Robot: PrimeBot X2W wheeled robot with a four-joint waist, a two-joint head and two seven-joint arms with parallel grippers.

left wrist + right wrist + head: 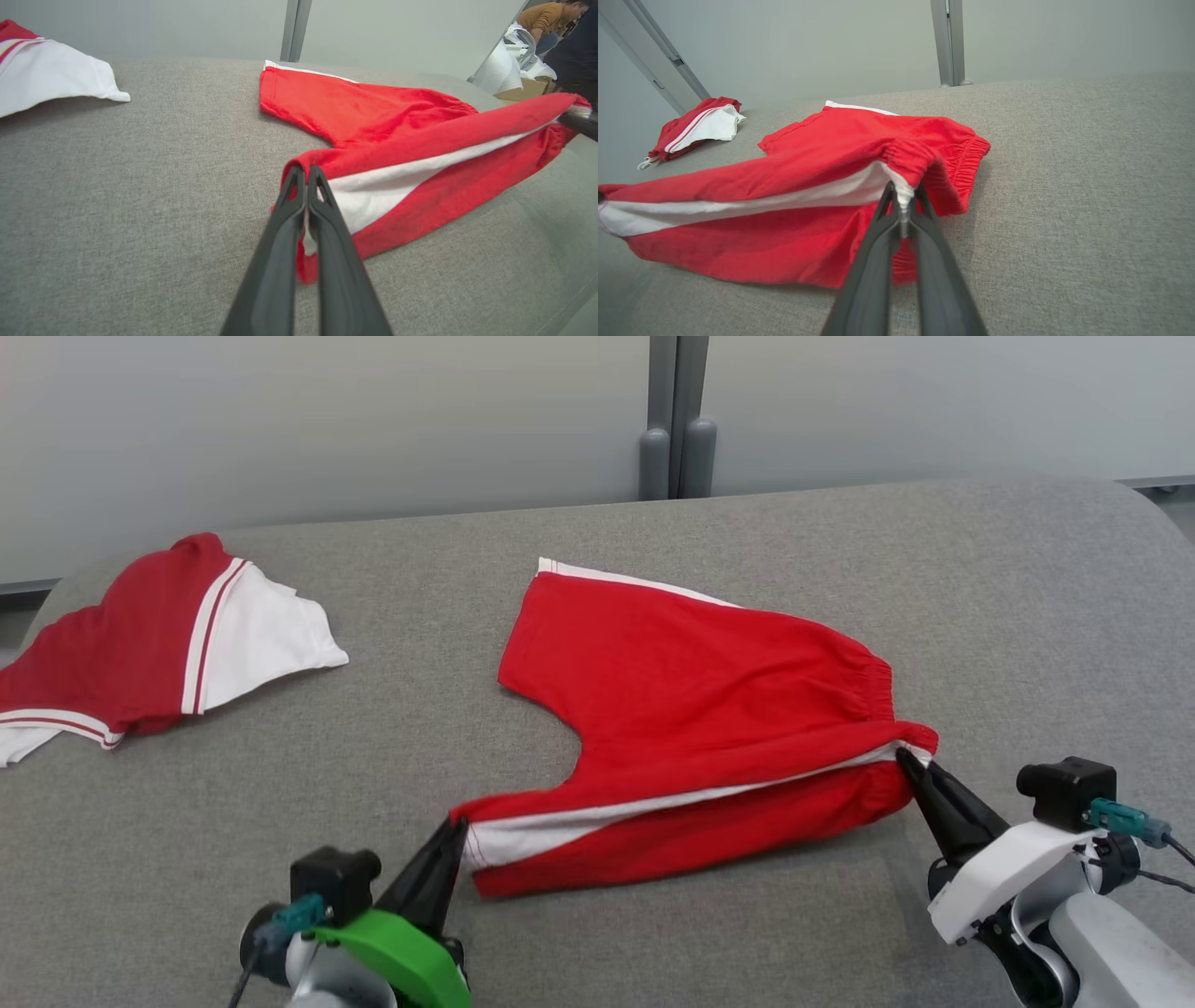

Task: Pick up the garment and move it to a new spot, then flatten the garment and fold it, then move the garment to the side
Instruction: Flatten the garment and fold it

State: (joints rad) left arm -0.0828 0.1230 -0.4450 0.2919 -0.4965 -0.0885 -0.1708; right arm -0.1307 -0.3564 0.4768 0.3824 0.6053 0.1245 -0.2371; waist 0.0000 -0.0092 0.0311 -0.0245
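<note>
Left pincer (457, 825): lowest and nearest, at the left; its 2 dark fingers are clenched on the hem corner of the red shorts (691, 700), where the white stripe (672, 803) ends.
Red-and-white garment (140, 635): far left on the counter (1027, 616), bunched, well apart from the red shorts.
Shorts' position: mid-counter, with the far leg lying flat and the near side edge lifted a little and stretched between the 2 pincers.
Stripe: runs along that stretched edge, from one pincer to the other.
Waistband (873, 686): gathered elastic at the right end.
Right pincer (904, 758): near right, fingers clamped on the waistband corner at the stripe's end.
Counter cover: grey woven cloth, with pale wall panels behind.
</note>
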